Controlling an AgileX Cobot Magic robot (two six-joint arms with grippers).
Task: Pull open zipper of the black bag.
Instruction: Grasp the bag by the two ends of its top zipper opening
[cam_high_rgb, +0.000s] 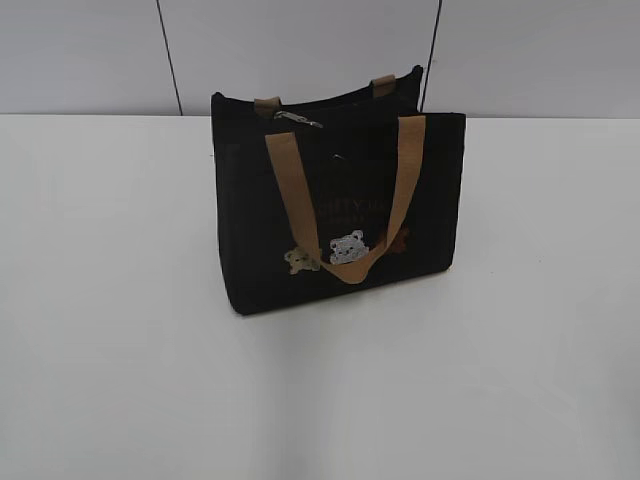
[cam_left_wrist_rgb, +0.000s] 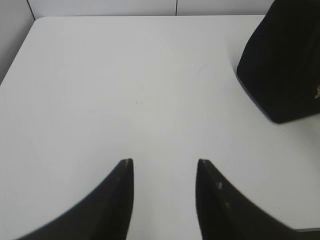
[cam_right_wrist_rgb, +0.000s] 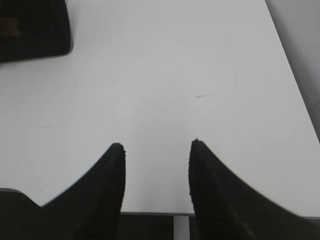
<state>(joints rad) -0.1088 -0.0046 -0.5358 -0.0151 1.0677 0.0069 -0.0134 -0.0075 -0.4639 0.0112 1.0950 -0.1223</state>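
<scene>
Small black fabric tote bag (cam_high_rgb: 335, 215) upright on white table (cam_high_rgb: 110, 330), silvery zipper pull (cam_high_rgb: 297, 119) untouched. My left gripper (cam_left_wrist_rgb: 162, 167) and right gripper (cam_right_wrist_rgb: 156, 150) gape empty (both well clear).

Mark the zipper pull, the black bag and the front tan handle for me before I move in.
zipper pull (cam_high_rgb: 297, 119): exterior view, on the silvery metal tab at the top rim.
black bag (cam_high_rgb: 250, 230): exterior view, on the bare left front panel.
front tan handle (cam_high_rgb: 290, 190): exterior view, on its left strap.
</scene>
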